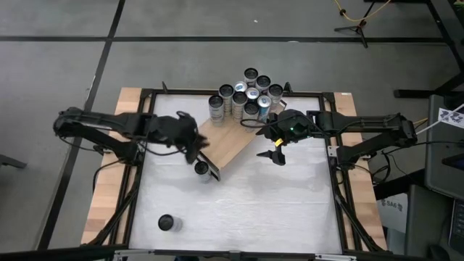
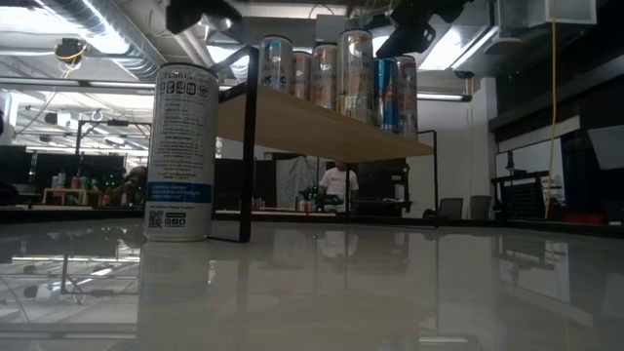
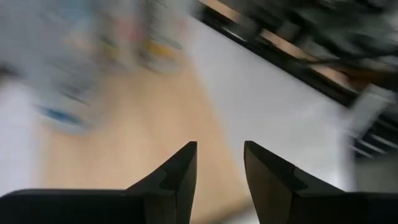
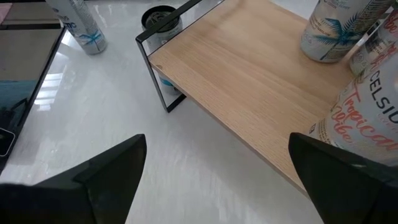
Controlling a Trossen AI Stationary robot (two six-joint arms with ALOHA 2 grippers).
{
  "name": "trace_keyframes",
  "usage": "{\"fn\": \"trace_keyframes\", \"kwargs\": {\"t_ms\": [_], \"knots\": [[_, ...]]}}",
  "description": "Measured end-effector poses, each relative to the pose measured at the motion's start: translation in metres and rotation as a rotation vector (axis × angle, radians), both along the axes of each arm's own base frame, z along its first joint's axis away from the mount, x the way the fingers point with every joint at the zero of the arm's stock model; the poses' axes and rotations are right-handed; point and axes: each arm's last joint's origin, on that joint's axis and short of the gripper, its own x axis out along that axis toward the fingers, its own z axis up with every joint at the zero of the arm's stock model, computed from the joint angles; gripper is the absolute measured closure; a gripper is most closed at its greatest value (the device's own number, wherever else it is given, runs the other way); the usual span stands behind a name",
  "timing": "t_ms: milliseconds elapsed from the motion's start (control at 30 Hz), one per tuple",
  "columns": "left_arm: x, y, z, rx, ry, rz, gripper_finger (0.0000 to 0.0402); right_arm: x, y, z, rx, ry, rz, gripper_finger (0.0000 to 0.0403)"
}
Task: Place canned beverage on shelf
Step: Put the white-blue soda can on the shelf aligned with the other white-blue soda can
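Starting at the left of the high view, a dark-topped can [image 1: 166, 222] stands alone on the white tabletop [image 1: 275, 210], near its front left corner. The left gripper [image 1: 194, 148] hangs over the near end of the long light-brown wooden shelf with thin black metal frame ends [image 1: 230, 143]. Its 2 dark fingers [image 3: 180, 171] have a small gap between them and hold nothing. Another can [image 1: 201, 170] stands upright on the table just beside that end of the shelf. The shelf lies slanted, its long side running from the front left toward the back right. A bunch of tall cans [image 1: 246, 96] stands upright at its far end. The right gripper [image 1: 275, 155] hovers by the shelf's right edge, its fingers [image 4: 109, 171] spread wide and empty.
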Motion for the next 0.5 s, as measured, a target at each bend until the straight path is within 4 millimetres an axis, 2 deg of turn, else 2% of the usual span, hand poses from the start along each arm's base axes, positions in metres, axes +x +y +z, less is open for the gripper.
{"fn": "trace_keyframes", "kwargs": {"t_ms": [233,500], "knots": [[-0.008,-0.032,0.003,-0.284,0.007,-0.235,0.0276,0.000,0.000,0.000,0.000,0.000,0.000,0.0015],[-0.011,-0.050,0.002,-0.386,0.029,-0.264,0.0268,0.000,0.000,0.000,0.000,0.000,0.000,0.0015]]}}
